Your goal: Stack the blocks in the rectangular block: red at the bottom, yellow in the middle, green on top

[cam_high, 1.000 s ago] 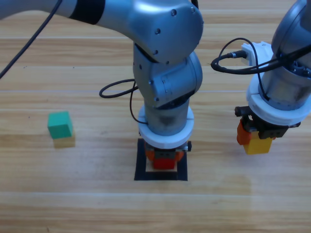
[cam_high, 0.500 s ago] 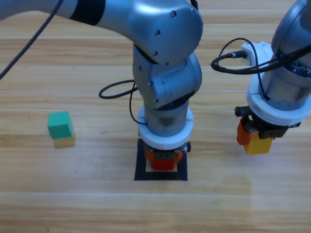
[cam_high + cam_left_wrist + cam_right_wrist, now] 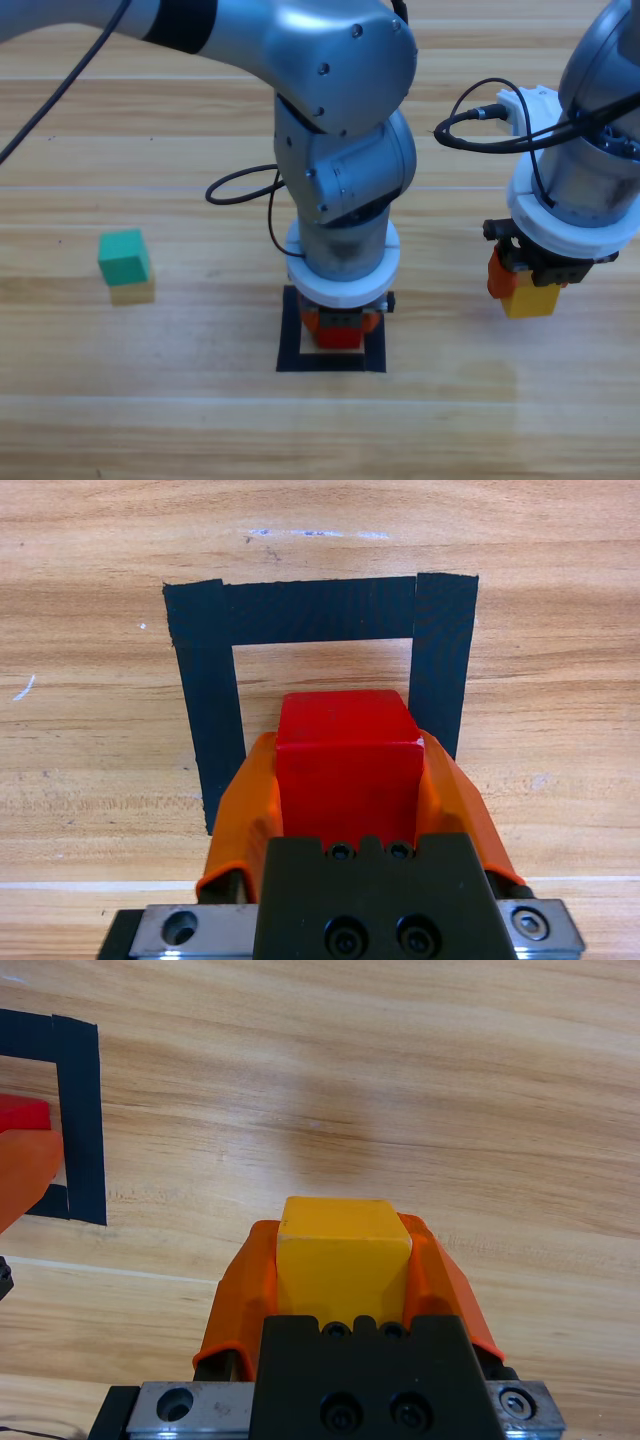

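Almost nothing has shifted since the earlier frames: the left arm is still over the tape square, and the cubes and the right arm are where they were.

The left end effector [image 3: 339, 328] points down over the tape square [image 3: 292, 340], its jaws closed on the sides of the red cube [image 3: 347, 765]. In the left wrist view the cube fills the gap between the two orange jaws, its far end over the bare wood inside the outline. The far strip of tape lies ahead of the end effector, and the two side strips run back on either side of the jaws. Whether the cube touches the surface [image 3: 150, 400] cannot be told.

The right end effector [image 3: 528, 290] hangs well to the right of the left one, outside the square, with its jaws shut on the yellow cube [image 3: 343, 1255]. In the right wrist view the cube sits between the jaws above bare wood, and a corner of the tape outline, with a bit of red and an orange jaw of the other arm, shows at the left edge.

The green cube [image 3: 124, 256] stands on top of a pale yellow cube, well apart to the left of the left end effector, with neither arm touching it.
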Action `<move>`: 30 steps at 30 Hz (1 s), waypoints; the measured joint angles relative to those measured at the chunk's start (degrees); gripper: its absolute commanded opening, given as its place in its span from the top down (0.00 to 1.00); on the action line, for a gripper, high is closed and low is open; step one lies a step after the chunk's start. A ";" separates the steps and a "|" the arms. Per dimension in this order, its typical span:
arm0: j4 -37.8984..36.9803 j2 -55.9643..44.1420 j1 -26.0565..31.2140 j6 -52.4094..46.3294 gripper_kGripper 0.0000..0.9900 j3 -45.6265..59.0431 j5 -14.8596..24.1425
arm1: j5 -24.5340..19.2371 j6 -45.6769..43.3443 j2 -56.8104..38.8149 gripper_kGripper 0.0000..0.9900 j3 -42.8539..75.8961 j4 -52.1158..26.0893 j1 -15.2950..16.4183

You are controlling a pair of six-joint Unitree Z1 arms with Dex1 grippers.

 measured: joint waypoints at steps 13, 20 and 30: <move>-0.25 0.00 0.00 -1.86 0.02 -0.01 -0.18 | 0.00 -0.04 0.00 1.00 0.00 0.00 0.00; -0.25 -0.48 0.00 -2.45 0.01 -0.30 -0.18 | 0.00 -0.04 0.00 1.00 0.00 0.00 0.00; 12.40 -13.57 -0.13 -2.62 0.00 -8.21 3.68 | 0.00 1.85 -0.28 1.00 -0.02 0.00 0.18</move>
